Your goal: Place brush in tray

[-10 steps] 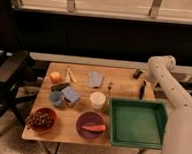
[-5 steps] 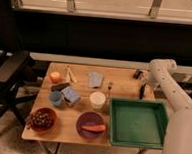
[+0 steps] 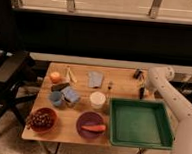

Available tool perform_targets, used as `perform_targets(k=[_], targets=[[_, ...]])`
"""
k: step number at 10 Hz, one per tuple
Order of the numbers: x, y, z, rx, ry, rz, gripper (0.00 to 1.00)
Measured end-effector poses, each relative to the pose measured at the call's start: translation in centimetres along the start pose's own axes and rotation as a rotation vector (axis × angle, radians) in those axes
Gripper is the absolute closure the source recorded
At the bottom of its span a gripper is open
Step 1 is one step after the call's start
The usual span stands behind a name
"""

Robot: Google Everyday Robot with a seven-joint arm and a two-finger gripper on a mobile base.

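Note:
The brush (image 3: 141, 92) shows as a thin dark upright shape at the table's far right, just beyond the far rim of the green tray (image 3: 115, 124). My gripper (image 3: 141, 85) is at the end of the white arm (image 3: 162, 79), right at the brush's top. Whether it holds the brush is hidden. The tray lies at the table's front right with nothing in it.
A small dark object (image 3: 138, 73) lies behind the gripper. A silver fork (image 3: 109, 86), white cup (image 3: 97, 99), blue cloth (image 3: 95, 78), purple plate (image 3: 80, 130) with a carrot, a bowl of grapes (image 3: 41, 120), blue cup, sponge, dark block and orange fill the left. A black chair (image 3: 6, 77) stands left.
The arm's elbow has come down a little toward the table's far right corner. The objects on the table have not moved.

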Motion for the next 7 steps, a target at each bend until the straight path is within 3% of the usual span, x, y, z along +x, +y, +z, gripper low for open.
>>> perform_targets(k=[3,4,7], targets=[[0.23,-0.03,1.17,-0.003,-0.012,0.005,0.37],[0.28,-0.24,1.34,-0.002,-0.02,0.0,0.42],[0.01,-0.79,1.48,-0.002,-0.037,-0.023,0.7]])
